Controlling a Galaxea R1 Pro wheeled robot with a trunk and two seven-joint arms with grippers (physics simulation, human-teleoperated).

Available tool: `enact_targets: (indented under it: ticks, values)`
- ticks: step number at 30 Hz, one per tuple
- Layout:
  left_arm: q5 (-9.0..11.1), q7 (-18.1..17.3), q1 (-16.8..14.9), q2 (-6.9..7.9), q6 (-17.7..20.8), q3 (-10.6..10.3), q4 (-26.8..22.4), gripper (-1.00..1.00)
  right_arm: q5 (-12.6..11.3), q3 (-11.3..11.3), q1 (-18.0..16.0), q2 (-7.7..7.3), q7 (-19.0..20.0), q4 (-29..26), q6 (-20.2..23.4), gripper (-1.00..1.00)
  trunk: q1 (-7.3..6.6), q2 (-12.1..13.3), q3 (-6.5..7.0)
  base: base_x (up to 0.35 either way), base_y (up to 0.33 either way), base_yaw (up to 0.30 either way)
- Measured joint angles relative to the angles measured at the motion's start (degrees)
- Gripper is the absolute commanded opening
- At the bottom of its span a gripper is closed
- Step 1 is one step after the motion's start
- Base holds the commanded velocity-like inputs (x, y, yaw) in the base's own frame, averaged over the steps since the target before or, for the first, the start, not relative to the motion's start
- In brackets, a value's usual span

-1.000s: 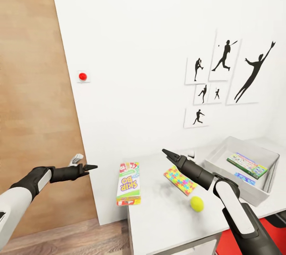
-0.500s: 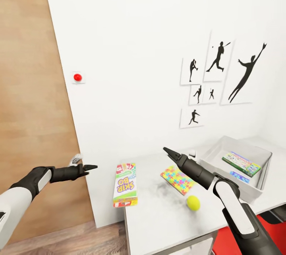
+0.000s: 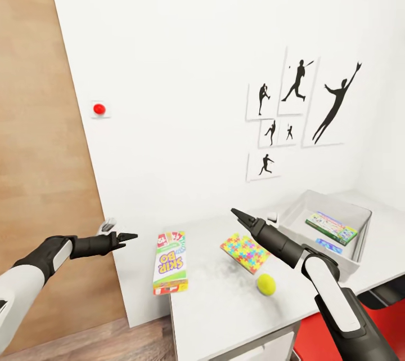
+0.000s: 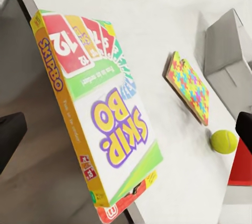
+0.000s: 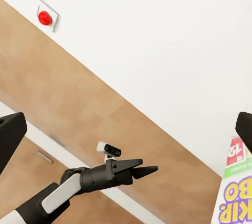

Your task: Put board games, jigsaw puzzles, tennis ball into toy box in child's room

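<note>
A yellow-green Skip-Bo board game [image 3: 170, 262] [image 4: 102, 114] lies at the table's [image 3: 225, 302] left end, partly over the rim. A jigsaw puzzle [image 3: 246, 251] [image 4: 190, 86] lies mid-table, and the tennis ball [image 3: 265, 284] [image 4: 224, 141] sits in front of it. The grey toy box [image 3: 315, 255] at the right holds a green game box [image 3: 331, 227] and a blue one [image 3: 329, 245]. My left gripper [image 3: 130, 236] hovers left of the table, open and empty, level with the Skip-Bo box. My right gripper [image 3: 239, 215] hangs above the puzzle, open and empty.
A wooden wardrobe panel [image 3: 39, 152] stands at the left beside a white wall with a red button [image 3: 99, 108] and silhouette pictures [image 3: 292, 107]. A small white camera [image 3: 272, 217] sits on my right wrist. Red flooring [image 3: 365, 316] shows under the table's right side.
The whole picture has slid left, so the camera has turned right. Both arms keep the same pose in view, and the toys lie where they were on the table.
</note>
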Motion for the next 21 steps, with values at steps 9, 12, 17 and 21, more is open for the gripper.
enact_targets:
  ticks: [9,12,17,21]
  values:
    - [0.0,0.0,0.0,-0.03,0.0,0.0,0.0,1.00,0.2,1.1,0.0,0.00,0.0,0.0,-0.2,1.00,1.98,-3.6,-1.61,0.000,0.000,-0.001]
    - [0.0,0.0,0.0,-0.01,0.0,0.0,0.0,1.00,0.1,1.1,0.0,-0.06,0.1,-0.1,-0.3,1.00,2.64,-4.8,-2.15,0.000,0.000,0.000]
    - [0.0,0.0,0.0,0.00,0.0,0.0,0.0,1.00,0.3,1.4,0.0,-0.03,-0.9,-0.6,-0.3,1.00,3.74,-6.8,-3.05,0.000,0.000,0.000]
    - [0.0,0.0,0.0,0.00,0.0,0.0,0.0,1.00,0.7,1.7,0.0,-0.06,-6.0,-0.7,0.2,1.00,4.62,-8.4,-3.77,0.000,0.000,0.000]
